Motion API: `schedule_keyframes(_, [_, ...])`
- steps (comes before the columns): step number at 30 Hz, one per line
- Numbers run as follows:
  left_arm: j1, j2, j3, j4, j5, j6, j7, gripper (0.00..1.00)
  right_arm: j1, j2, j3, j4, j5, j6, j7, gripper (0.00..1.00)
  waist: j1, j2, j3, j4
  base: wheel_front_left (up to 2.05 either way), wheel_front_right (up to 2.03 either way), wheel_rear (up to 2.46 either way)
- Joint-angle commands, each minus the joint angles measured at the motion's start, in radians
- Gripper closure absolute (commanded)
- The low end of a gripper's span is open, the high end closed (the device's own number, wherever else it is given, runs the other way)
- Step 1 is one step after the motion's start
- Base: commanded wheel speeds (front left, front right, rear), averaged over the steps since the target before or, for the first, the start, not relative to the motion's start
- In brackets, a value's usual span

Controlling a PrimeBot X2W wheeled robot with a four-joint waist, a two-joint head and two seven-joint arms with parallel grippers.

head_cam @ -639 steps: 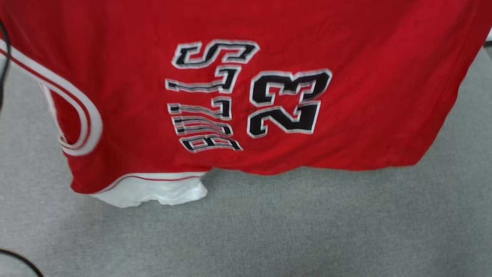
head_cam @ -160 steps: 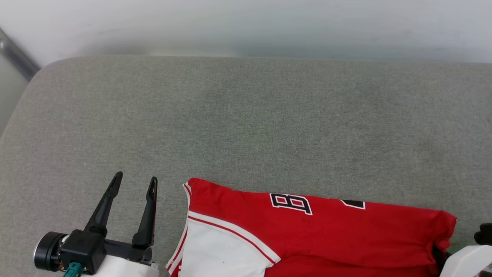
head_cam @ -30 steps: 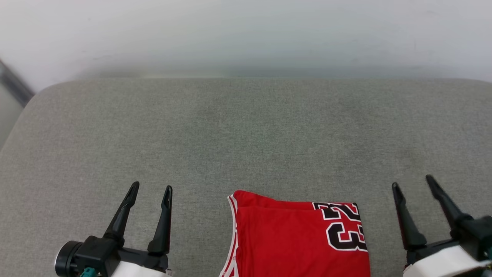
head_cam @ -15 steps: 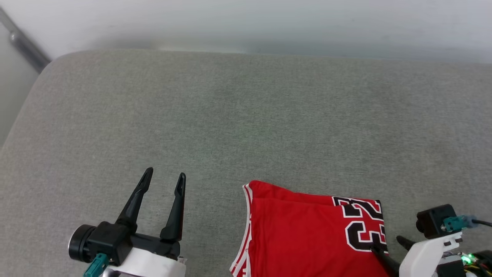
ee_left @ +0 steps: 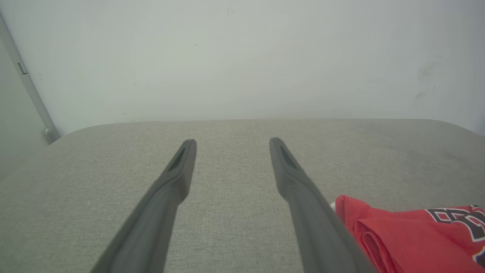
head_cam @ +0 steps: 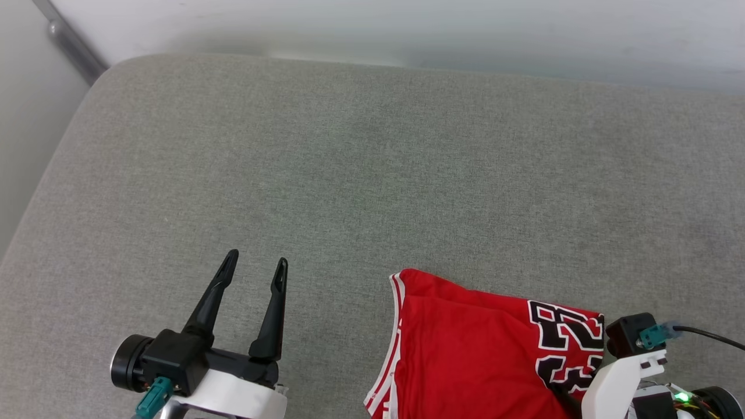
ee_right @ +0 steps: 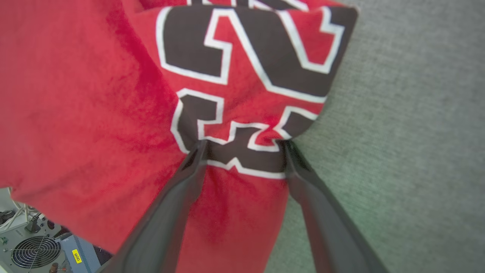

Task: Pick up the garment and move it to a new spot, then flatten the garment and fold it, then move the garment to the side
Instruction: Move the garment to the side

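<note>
The garment (head_cam: 465,349) lies folded at the near edge of the grey cushion (head_cam: 372,174), red with striped trim on its left edge and a black white-edged number on its right. My left gripper (head_cam: 257,259) stands open to the left of it, apart from the cloth, with nothing between its fingers (ee_left: 182,167). The left wrist view has the garment (ee_left: 409,235) at its lower right. My right gripper (ee_right: 243,148) points down at the garment (ee_right: 94,94), open, both fingertips pressing the numbered cloth by its right edge. In the head view my right wrist (head_cam: 625,361) covers that edge.
A pale wall (head_cam: 407,23) runs behind the cushion, with a metal rail (head_cam: 70,41) at the far left corner. A dark cable (head_cam: 710,334) trails from my right wrist. Below the cushion's near edge sits a box with a fan grille (ee_right: 36,252).
The head camera has shifted. My right gripper, earlier to the right of the garment, has swung over and down onto its numbered edge. The left gripper stays open in place.
</note>
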Motion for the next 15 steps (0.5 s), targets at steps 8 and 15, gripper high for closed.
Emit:
schedule_keyframes(8, [0.005,0.007,0.007,0.013,0.005,0.000,-0.005,0.00,-0.050,-0.032,0.062,0.087,-0.040,0.000,-0.086,1.00,0.0000,-0.0001,-0.027,-0.015,0.00,0.00,0.00])
schedule_keyframes(15, [0.018,0.002,0.014,-0.003,-0.023,0.000,-0.005,0.00,-0.194,-0.212,0.231,0.019,-0.172,-0.001,-0.137,1.00,0.0000,-0.0001,-0.026,-0.108,0.00,0.00,0.00])
